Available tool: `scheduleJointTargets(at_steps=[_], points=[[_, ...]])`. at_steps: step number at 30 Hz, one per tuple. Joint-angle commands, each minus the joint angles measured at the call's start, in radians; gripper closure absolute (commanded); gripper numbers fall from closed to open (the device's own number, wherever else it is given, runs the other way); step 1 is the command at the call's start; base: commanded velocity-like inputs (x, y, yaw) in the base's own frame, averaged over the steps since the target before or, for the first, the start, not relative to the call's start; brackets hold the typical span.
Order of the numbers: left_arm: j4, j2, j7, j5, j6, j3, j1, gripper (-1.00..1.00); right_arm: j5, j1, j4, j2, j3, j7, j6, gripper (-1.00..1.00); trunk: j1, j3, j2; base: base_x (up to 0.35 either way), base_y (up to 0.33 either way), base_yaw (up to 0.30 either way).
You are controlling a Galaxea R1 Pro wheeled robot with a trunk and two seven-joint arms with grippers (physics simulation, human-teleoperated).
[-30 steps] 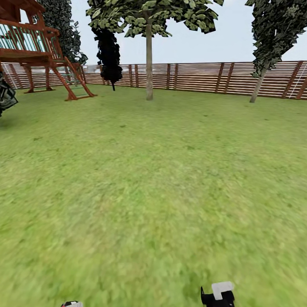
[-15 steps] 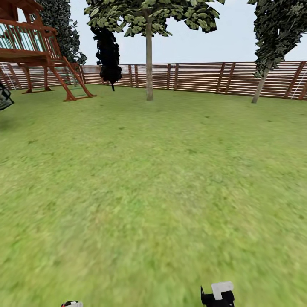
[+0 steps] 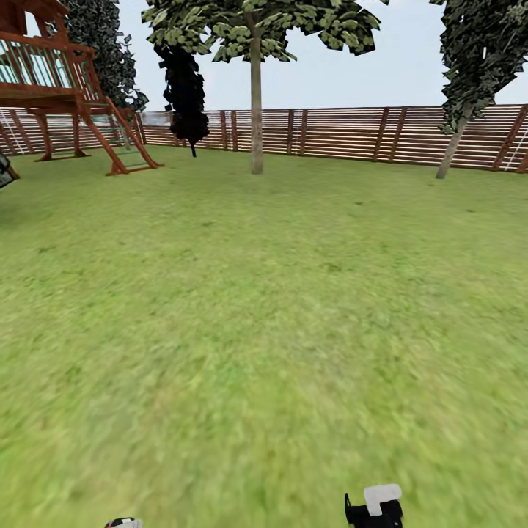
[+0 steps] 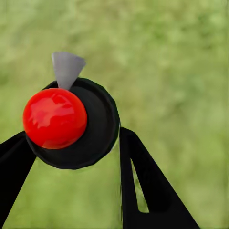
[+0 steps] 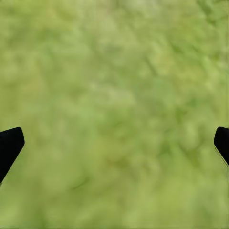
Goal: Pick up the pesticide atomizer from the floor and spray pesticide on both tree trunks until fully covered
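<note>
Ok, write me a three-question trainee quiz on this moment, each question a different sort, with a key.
1. True or false: the fingers of the right gripper are shut on something.
2. What sits between the fingers of the left gripper? A) a watering can B) the pesticide atomizer with a red knob on top C) nothing
3. Fill in: in the head view, the straight tree trunk stands on the grass in front of a slatted wooden ____.

Key: 1 false, they stand wide apart over grass; 2 B; 3 fence.
</note>
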Motion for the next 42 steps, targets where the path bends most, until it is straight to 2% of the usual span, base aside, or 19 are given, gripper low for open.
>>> scheduleJointTargets(at_steps=[1,42], points=[[0.001,0.0,0.0,0.007,-0.003,-0.003,0.0,1.0,0.01,-0.001,0.001,0.0,0.003,-0.01,0.001,-1.0,0.0,-0.001,0.0,0.339,0.0,0.0],[-0.003,-0.001,-0.002,0.007,-0.003,-0.003,-0.001,1.0,0.01,-0.001,0.001,0.0,0.003,-0.01,0.001,-1.0,0.0,-0.001,0.0,0.339,0.0,0.0]])
